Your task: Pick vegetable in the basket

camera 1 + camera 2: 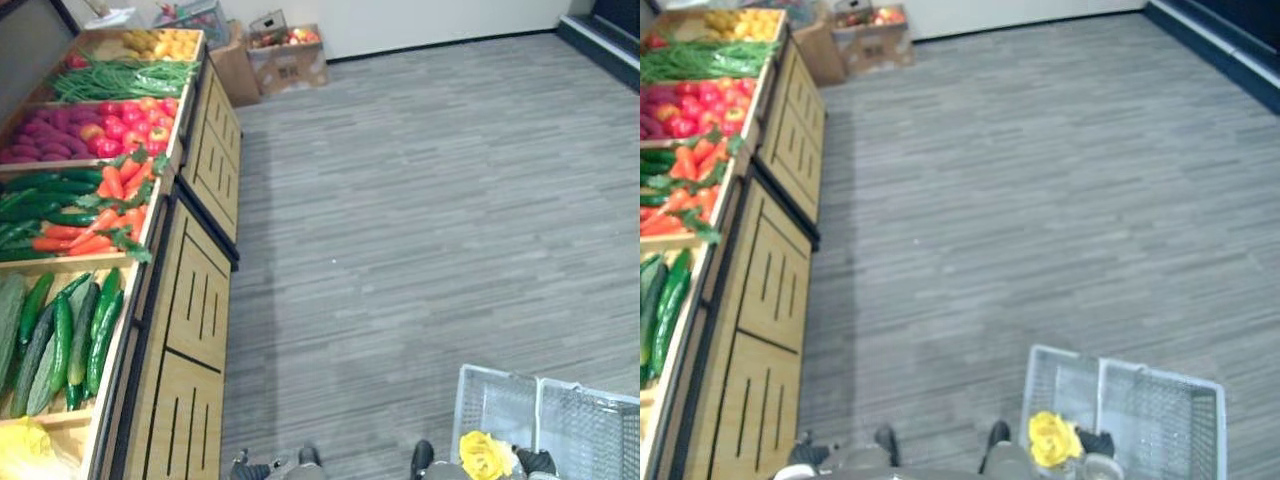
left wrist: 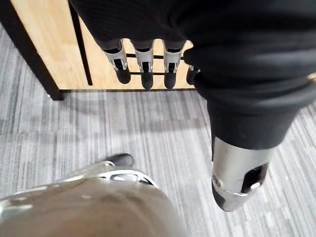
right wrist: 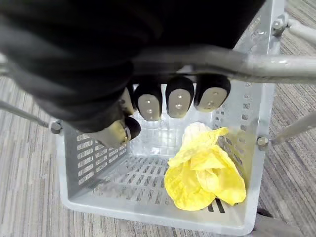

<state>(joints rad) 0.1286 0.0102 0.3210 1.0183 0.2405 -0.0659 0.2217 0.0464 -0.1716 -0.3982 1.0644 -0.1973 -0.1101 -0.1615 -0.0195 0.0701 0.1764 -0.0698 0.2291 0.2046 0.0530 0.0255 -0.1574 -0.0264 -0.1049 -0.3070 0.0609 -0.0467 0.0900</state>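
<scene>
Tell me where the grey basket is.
The grey basket is at the eye views' lower right, its handle held by the right robot hand, a yellow leafy vegetable inside.

Basket (image 3: 89, 153) perforated plastic; handle (image 3: 276, 64) smooth metal; stand (image 1: 195, 300) pale wood; floor (image 1: 420, 200) matt.

Veg (image 3: 205, 173) in basket (image 3: 148, 217), right; stand (image 1: 190, 300) on left.

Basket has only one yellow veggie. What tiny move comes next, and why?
Probably raise the left hand toward the cucumbers: it hangs open and empty by the wooden stand, while the right hand grips the basket handle.
</scene>
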